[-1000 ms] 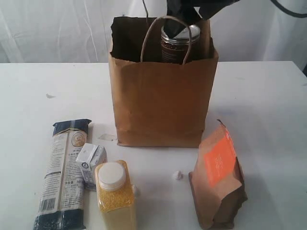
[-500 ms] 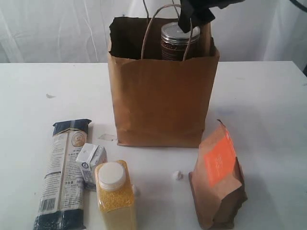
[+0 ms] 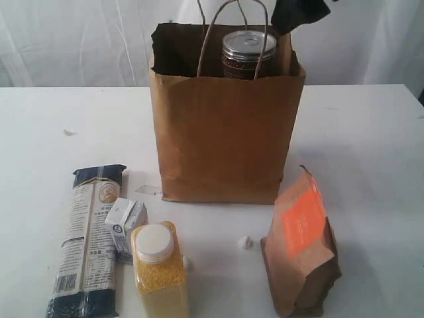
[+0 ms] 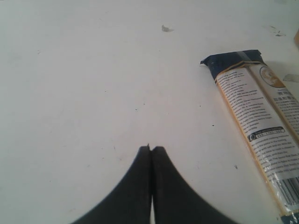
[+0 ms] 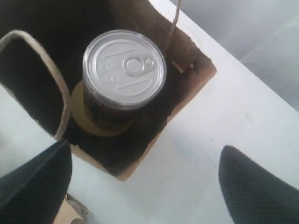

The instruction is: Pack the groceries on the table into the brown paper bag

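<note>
The brown paper bag [image 3: 225,132] stands upright mid-table. A silver-topped tin [image 3: 249,53] pokes above its rim; in the right wrist view the tin [image 5: 124,70] rests on the gold lid [image 5: 80,116] of a jar inside the bag. My right gripper [image 3: 298,16] hangs above the bag's right back corner, open and empty [image 5: 145,154]. On the table [image 3: 358,132] lie the dark-blue pasta packet [image 3: 89,238], the white carton [image 3: 126,225], the yellow-grain jar [image 3: 159,271] and the brown pouch [image 3: 301,245]. My left gripper [image 4: 150,148] is shut and empty over bare table, beside the pasta packet [image 4: 257,116].
The bag's cord handles [image 3: 232,26] loop up above its opening, one [image 5: 44,60] just beside my right fingers. A small white crumpled scrap [image 3: 245,242] lies between the yellow-grain jar and the pouch. A white curtain hangs behind the table.
My right gripper has let go of the tin and moved up and to the right, away from the bag's mouth. The tin stays in the bag. The bag's front cord handle has sprung up. Nothing else has moved.
</note>
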You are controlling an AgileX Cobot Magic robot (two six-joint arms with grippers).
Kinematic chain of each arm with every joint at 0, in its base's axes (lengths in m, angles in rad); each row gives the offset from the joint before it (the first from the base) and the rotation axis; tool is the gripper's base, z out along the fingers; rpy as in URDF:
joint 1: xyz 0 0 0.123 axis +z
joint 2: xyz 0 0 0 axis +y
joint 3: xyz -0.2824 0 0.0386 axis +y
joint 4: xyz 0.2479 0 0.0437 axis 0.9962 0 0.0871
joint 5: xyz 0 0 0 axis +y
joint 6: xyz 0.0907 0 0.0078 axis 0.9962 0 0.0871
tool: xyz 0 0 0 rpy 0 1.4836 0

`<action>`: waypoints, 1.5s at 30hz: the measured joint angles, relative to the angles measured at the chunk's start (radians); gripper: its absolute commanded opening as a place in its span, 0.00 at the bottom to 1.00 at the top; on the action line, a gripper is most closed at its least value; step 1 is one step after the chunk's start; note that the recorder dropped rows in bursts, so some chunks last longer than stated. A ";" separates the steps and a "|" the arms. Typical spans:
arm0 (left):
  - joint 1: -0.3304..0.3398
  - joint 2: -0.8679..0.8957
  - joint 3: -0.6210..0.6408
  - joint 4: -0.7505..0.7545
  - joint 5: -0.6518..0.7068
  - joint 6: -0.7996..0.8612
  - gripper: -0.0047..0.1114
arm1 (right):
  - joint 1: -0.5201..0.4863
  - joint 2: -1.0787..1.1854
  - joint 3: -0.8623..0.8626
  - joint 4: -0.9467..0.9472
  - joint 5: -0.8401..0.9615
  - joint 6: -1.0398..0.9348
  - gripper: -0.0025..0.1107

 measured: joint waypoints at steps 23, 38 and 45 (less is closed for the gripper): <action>0.000 0.000 0.000 0.002 0.000 0.000 0.04 | 0.000 -0.530 0.480 0.168 0.071 0.181 0.67; 0.000 0.000 0.000 0.004 0.000 0.000 0.04 | 0.000 -0.852 0.907 0.208 -0.094 0.244 0.02; 0.000 0.000 0.000 0.004 0.000 0.000 0.04 | 0.000 -1.067 0.995 0.212 -0.110 0.252 0.02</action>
